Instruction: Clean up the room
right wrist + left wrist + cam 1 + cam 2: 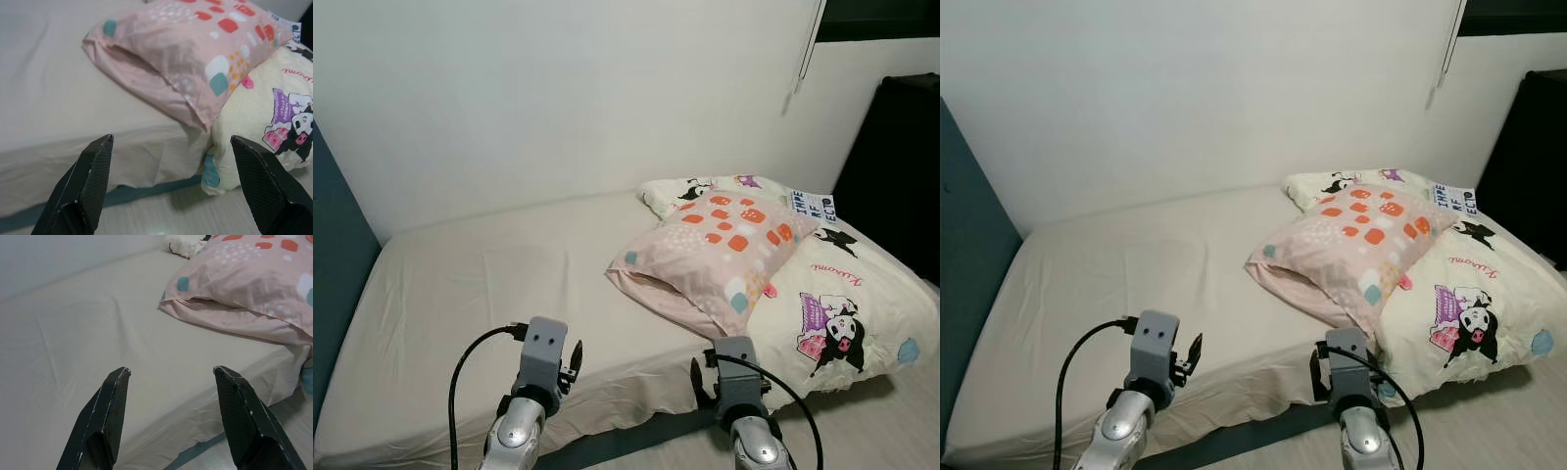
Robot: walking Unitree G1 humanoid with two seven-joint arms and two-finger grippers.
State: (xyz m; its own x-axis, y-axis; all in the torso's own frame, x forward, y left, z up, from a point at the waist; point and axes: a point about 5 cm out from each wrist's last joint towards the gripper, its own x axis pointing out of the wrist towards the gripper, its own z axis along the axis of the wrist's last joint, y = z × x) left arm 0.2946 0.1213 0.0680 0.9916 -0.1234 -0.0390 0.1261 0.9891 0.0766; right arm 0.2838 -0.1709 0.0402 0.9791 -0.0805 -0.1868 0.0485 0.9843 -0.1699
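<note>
Left eye view: a wide bed [460, 284] under a smooth, faintly creased cream fitted sheet takes up the middle, against a plain white wall [558, 88]. At about 3 o'clock lies a plump pink fabric pillow [715, 250] printed with orange, white and teal rounded squares, its open flap end facing the robot. It rests partly on a puffy pale-yellow cartoon-print duvet [847, 294] bunched at the bed's right side and hanging over the near edge. A dark blue-grey panel [333, 264] stands at 9 o'clock. The two silver arms rise at 6 o'clock, in front of the near mattress edge.

Right eye view: same layout; a strip of pale wood-look floor [1489, 431] shows at 5 o'clock.

Left wrist view: the left hand [168, 382] is spread wide, two tapered black textured fingers [105, 416] held over the bare sheet, holding nothing.

Right wrist view: the right hand [171, 156] also gapes empty, above the mattress edge, with the pillow and duvet just beyond.
</note>
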